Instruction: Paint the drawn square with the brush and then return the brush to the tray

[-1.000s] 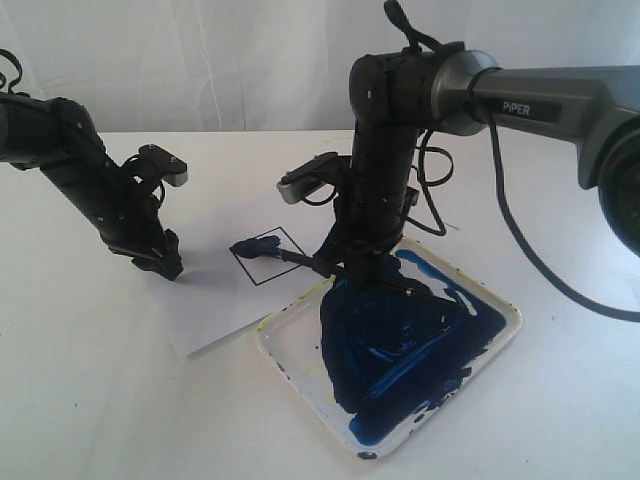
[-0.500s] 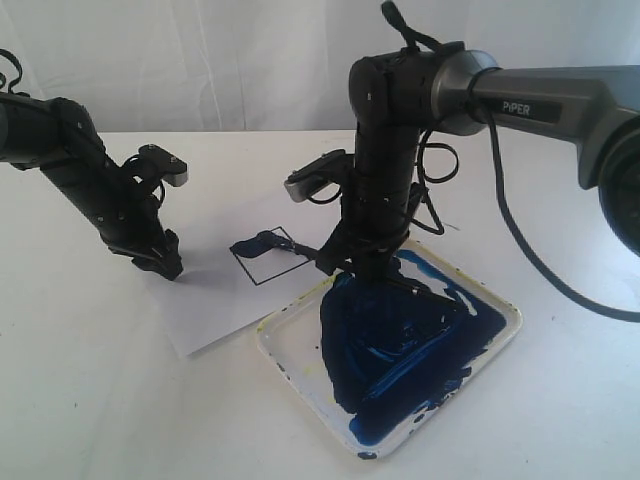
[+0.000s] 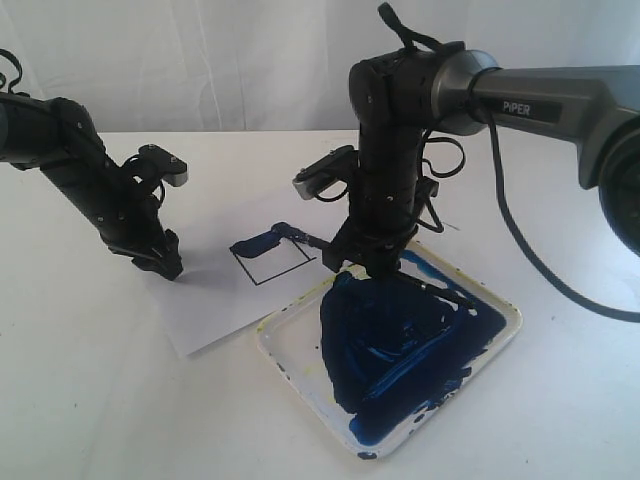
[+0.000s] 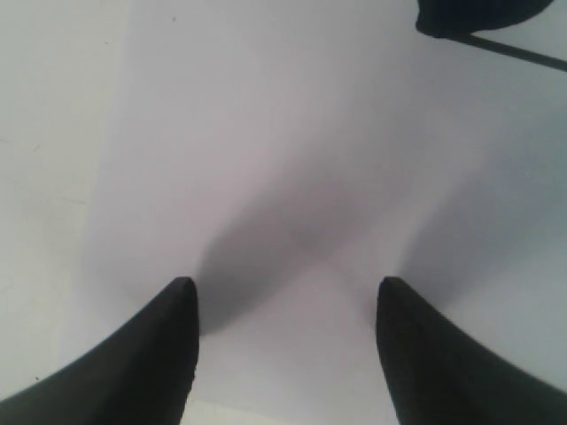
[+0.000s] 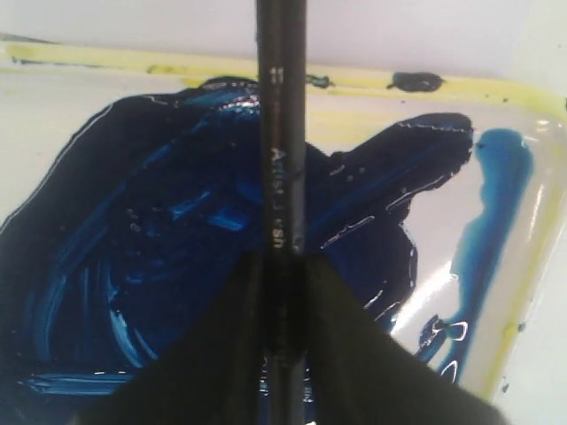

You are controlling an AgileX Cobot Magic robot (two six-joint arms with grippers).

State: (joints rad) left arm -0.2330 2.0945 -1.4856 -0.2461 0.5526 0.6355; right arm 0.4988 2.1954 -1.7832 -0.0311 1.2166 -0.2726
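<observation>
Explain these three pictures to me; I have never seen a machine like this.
This is a robot with two arms, each ending in a gripper. One picture looks at the whole scene from outside; the other two come from cameras on the wrists. On the white table lie a paper sheet with a drawn square, partly painted blue, and a tray smeared with blue paint. The right gripper is shut on the brush, whose tip is at the square's painted edge. The left gripper is open, holding nothing, its tips down at the paper.
</observation>
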